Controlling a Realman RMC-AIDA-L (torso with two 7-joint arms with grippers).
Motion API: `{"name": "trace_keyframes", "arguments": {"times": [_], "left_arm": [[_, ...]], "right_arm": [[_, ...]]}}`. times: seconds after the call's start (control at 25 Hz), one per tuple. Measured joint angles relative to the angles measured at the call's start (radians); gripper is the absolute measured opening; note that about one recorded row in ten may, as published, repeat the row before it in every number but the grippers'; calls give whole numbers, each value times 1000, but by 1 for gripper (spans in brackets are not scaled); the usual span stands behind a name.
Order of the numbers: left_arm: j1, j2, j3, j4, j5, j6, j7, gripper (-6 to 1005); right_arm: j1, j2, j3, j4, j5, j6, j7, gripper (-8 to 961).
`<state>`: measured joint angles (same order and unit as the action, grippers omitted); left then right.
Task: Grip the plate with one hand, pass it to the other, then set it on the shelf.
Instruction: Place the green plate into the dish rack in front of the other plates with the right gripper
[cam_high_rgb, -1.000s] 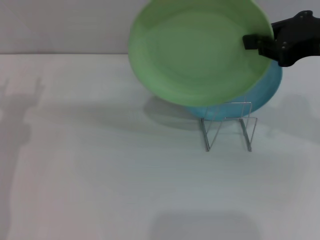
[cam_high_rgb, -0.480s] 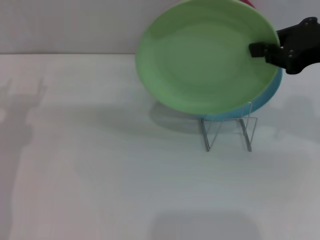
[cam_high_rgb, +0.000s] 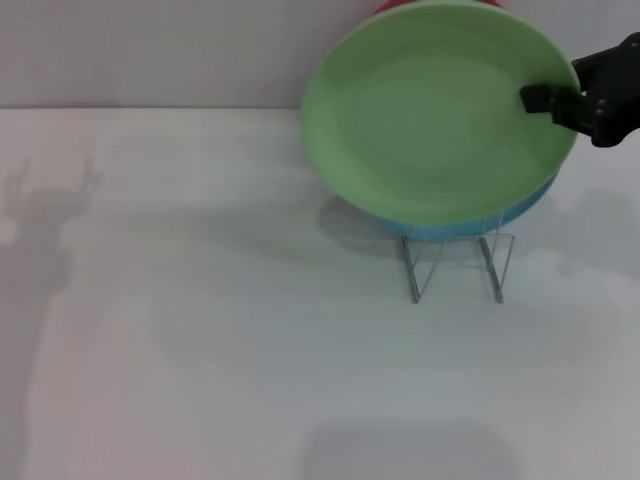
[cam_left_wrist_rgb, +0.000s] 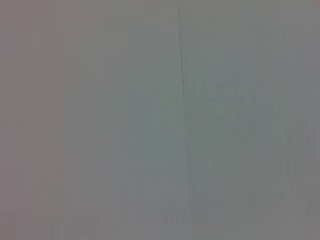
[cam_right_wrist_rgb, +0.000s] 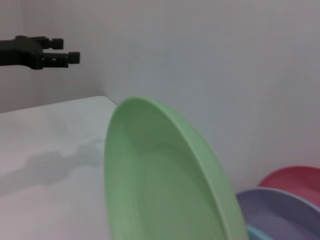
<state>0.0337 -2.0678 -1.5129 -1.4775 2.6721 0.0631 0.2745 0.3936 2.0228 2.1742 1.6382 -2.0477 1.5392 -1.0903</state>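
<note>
No brand, label or writing shows on anything in view. The table (cam_high_rgb: 200, 350) is plain matte white, meeting a pale grey-white wall (cam_high_rgb: 150, 50) along a straight edge at the back; soft arm shadows lie on the table at far left and a darker shadow sits under the plates. The left wrist view gives only a flat grey surface crossed by one thin dark line. The plate (cam_high_rgb: 440, 110), light green, is held tilted in the air above the rack (cam_high_rgb: 457, 262), its face toward the head camera. The right gripper (cam_high_rgb: 545, 99) comes in from the right edge of the head view and is clamped on the plate's right rim. Behind and below the green plate a blue plate (cam_high_rgb: 500, 215) stands in the rack, only its lower edge visible; whether the green plate touches it cannot be told. A sliver of red plate (cam_high_rgb: 395, 6) shows over the green rim at the top. In the right wrist view the green plate (cam_right_wrist_rgb: 160, 180) fills the foreground edge-on, with a lavender plate (cam_right_wrist_rgb: 280, 210) and the red plate (cam_right_wrist_rgb: 297, 182) behind it. The left gripper (cam_right_wrist_rgb: 65, 50) hangs far off near the wall, fingers fully parted, holding nothing.
</note>
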Motion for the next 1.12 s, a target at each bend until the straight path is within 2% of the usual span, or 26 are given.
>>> {"name": "trace_keyframes", "arguments": {"times": [0.44,1.12], "left_arm": [[0,1,12,7,0,15,0,861],[-1,-2,38,22,0,31,0,861]], "right_arm": [[3,-7,8,2,-44,13,-15,64],[58,-25,-2,-30,-115,31,-64,64]]}}
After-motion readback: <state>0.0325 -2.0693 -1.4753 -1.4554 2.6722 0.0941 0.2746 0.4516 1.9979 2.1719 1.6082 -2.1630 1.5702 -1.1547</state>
